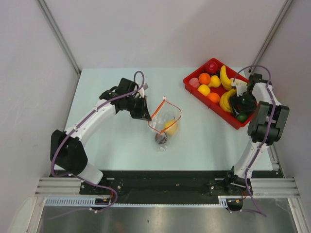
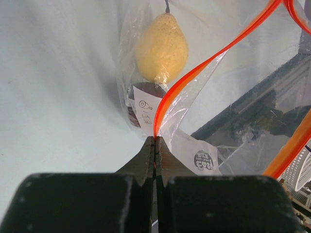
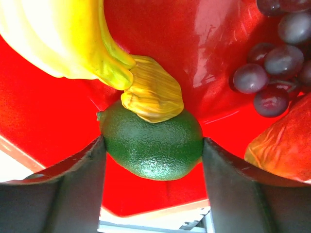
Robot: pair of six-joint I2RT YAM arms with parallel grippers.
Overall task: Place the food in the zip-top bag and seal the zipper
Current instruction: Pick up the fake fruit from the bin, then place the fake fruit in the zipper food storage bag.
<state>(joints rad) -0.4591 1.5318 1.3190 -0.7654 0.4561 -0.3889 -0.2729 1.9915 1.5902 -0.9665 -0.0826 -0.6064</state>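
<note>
The clear zip-top bag lies mid-table with a yellow pear and a dark purple fruit inside. Its orange-red zipper stands open in a loop. My left gripper is shut on the zipper's end and holds the mouth edge up; it shows in the top view just left of the bag. My right gripper is down in the red tray, its fingers pressed against both sides of a green fruit that rests on the tray floor.
The red tray at the back right holds a red fruit, orange fruits, a yellow fruit and bananas. A banana end touches the green fruit; purple grapes lie beyond it.
</note>
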